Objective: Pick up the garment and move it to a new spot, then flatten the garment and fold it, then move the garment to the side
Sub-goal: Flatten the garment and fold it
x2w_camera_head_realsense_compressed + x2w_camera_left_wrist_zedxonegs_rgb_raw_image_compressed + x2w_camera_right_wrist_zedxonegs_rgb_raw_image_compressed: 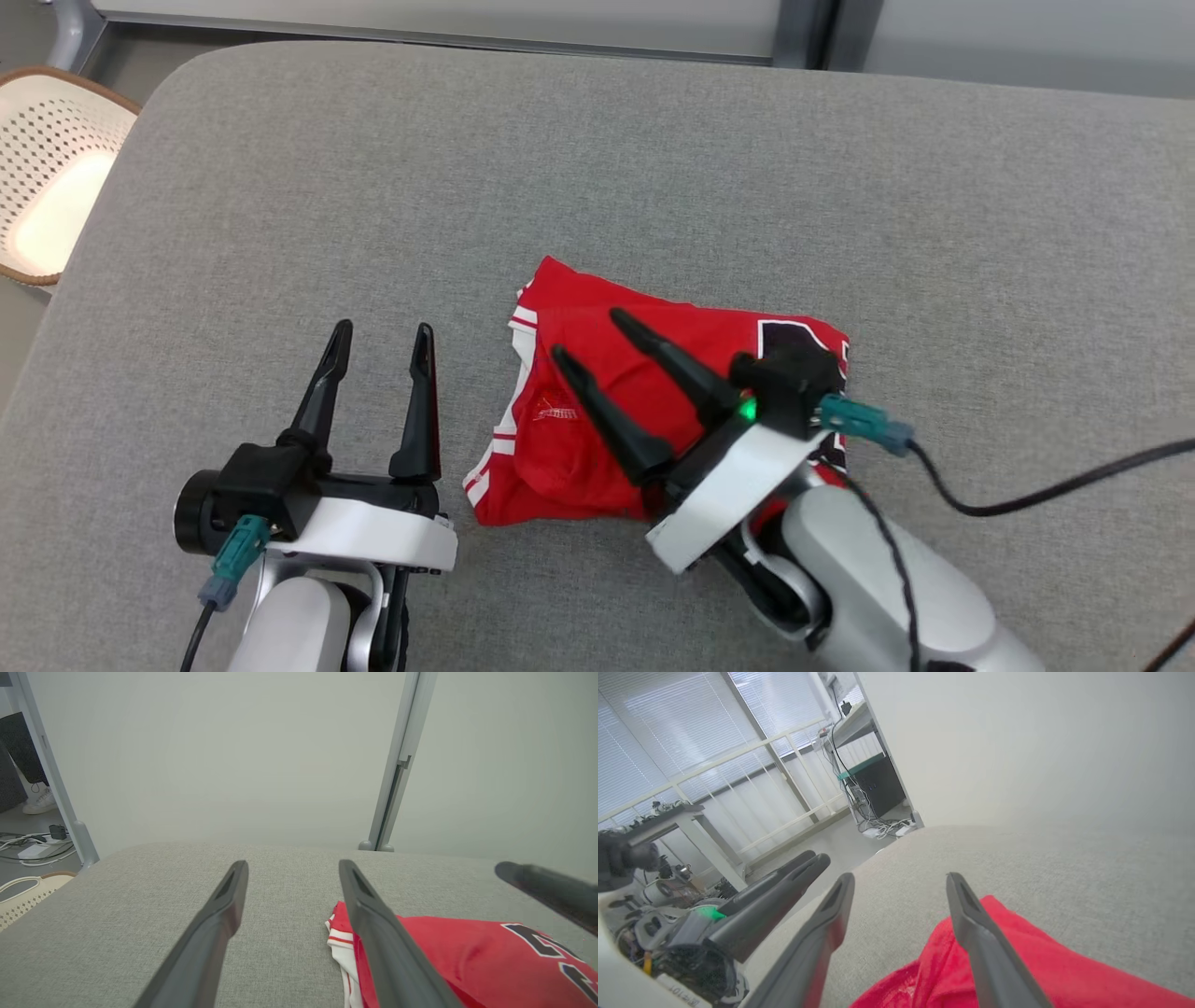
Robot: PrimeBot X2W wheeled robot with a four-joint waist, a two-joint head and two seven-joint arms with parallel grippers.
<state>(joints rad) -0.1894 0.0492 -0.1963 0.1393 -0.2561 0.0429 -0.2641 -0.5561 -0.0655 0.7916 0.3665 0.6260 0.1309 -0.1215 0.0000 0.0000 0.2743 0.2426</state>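
Above folded red garment (551,457), right hand (586,334) wide, left hand (384,328) wide alongside, basket (47,149) at head view's edge

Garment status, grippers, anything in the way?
Left gripper open, beside garment. Right gripper open, over garment, holding nothing. Garment folded on grey surface. Basket off left, apart.

garment (551,457) lies on the table (653,168), near the middle. left gripper (384,327) at its nine o'clock, just beside it. right gripper (587,334) over it, reaching in from five o'clock. basket (47,177) off the table edge at ten o'clock.
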